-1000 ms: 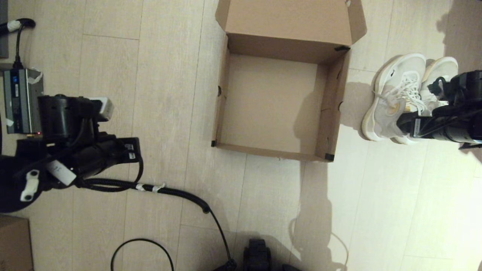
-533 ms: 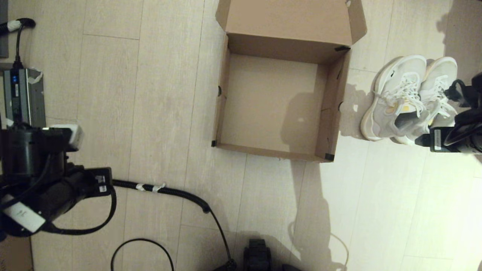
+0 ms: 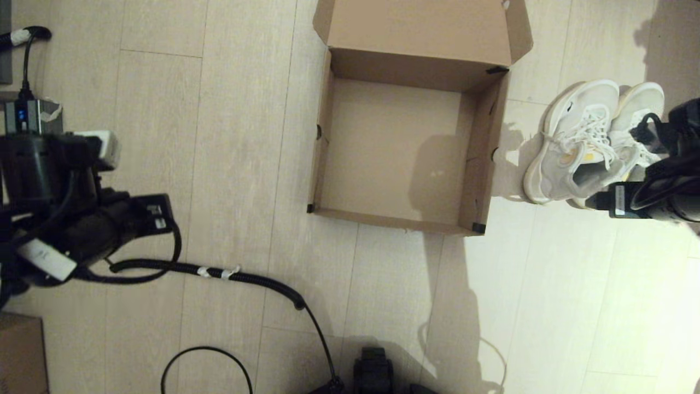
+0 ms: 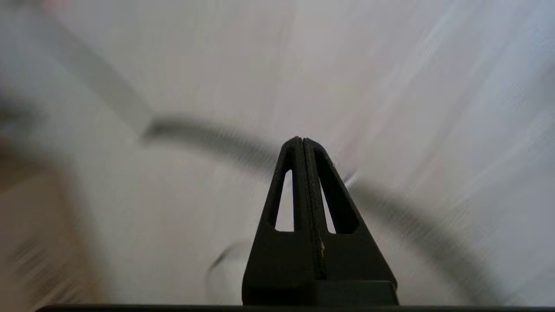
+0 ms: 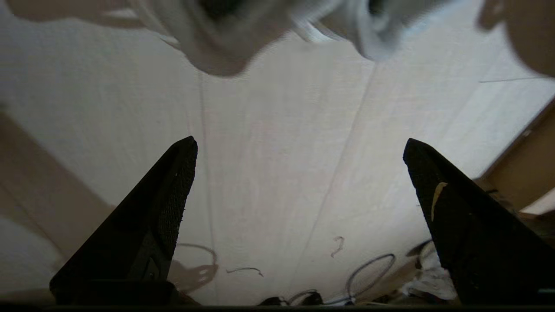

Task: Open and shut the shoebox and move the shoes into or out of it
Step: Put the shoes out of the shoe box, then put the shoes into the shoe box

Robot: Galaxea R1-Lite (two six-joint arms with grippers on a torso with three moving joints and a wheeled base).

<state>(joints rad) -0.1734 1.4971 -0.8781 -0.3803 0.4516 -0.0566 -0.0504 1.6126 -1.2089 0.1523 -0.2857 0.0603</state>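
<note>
Shoebox (image 3: 407,148) sits open and empty at the floor's (image 3: 246,164) far middle; shoes (image 3: 588,142) stand just right of it. Right gripper (image 5: 299,173) hovers beside them, fingers spread wide, holding nothing. Left gripper (image 4: 302,145), pressed closed and empty, hangs far left.

Plain brown shoebox (image 3: 407,143) with black-taped corners; white shoes (image 3: 590,142) with yellow accents.

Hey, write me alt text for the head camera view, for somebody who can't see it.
An open, empty shoebox sits on a pale wood floor, lid flap folded back. A pair of white shoes stands beside it on the robot's right, where the right gripper is, open; the left gripper, shut, is far left.
</note>
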